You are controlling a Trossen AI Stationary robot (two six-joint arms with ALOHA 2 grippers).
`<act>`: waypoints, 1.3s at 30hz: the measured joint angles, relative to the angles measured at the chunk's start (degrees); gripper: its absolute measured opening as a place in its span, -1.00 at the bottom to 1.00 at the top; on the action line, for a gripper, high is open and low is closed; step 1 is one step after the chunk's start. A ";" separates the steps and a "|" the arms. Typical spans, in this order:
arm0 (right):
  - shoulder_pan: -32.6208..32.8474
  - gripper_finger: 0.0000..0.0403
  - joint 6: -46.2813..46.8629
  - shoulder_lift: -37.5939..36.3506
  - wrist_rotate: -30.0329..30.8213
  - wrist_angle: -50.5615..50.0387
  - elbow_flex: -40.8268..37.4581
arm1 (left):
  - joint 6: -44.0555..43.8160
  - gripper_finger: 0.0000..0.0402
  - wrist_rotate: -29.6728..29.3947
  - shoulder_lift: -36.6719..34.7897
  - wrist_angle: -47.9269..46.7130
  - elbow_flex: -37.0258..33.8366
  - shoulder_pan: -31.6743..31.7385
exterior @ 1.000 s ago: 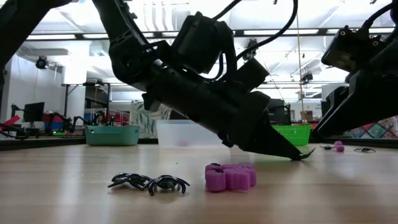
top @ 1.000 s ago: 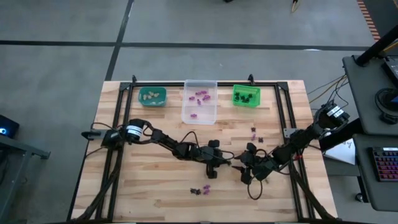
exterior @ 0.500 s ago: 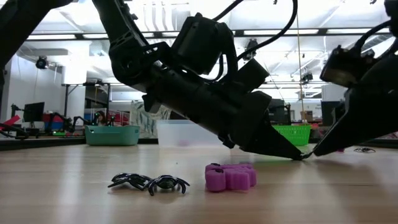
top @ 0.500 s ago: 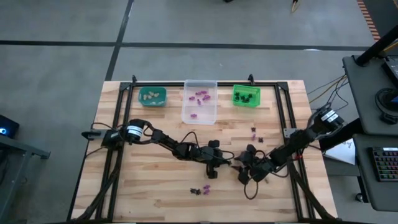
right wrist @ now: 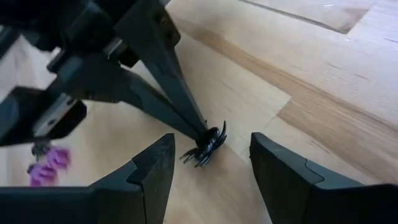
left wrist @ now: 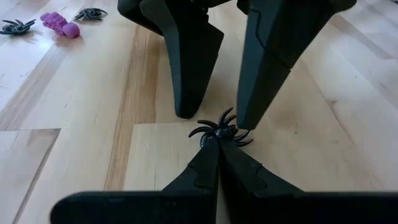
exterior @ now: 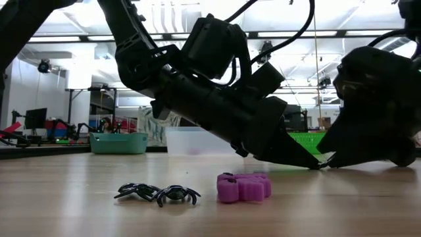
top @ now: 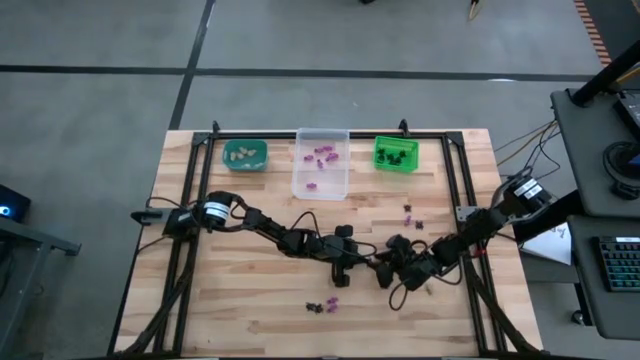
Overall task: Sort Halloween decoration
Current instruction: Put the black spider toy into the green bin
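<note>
From above, the left gripper and right gripper meet mid-table; in the left wrist view, shut tips pinch a tiny black plastic spider, light, springy-legged, best taken by the body; the right's spread fingers straddle it.

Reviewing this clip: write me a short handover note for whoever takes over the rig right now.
Left gripper: shut on a black spider at mid-table.
Right gripper: open, its fingers on either side of that spider, apparently for a handoff.
Done: beige pieces in the teal bin, purple ones in the clear bin, black ones in the green bin.
Left: the held spider, two black spiders and a purple piece near the front edge, and a few pieces right of centre.
</note>
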 joint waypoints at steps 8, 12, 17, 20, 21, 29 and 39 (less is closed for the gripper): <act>-1.80 -0.01 5.85 -0.07 -4.50 -1.38 1.41 | -0.60 -1.00 0.06 0.00 0.11 -0.06 0.00; -1.92 -0.02 7.54 0.02 -5.19 -4.34 3.37 | -0.85 -1.00 0.06 0.02 0.11 -0.06 0.00; -1.84 -0.11 8.42 0.11 -6.45 -5.95 4.79 | -0.85 -1.00 0.10 0.04 0.13 -0.06 0.00; -1.81 -0.20 7.96 0.11 -7.05 -5.93 4.70 | -0.85 -1.00 0.23 0.04 0.13 -0.06 0.00; -1.78 -0.22 7.87 0.11 -7.09 -5.95 4.68 | -0.85 -1.00 0.23 0.04 0.13 -0.06 0.00; -1.73 -0.38 7.38 0.09 -6.90 -6.56 4.68 | -0.85 -1.00 0.23 0.04 0.13 -0.08 0.00; -1.70 -0.63 7.21 0.09 -6.02 -6.92 4.66 | -0.85 -1.00 0.23 0.04 0.13 -0.10 0.00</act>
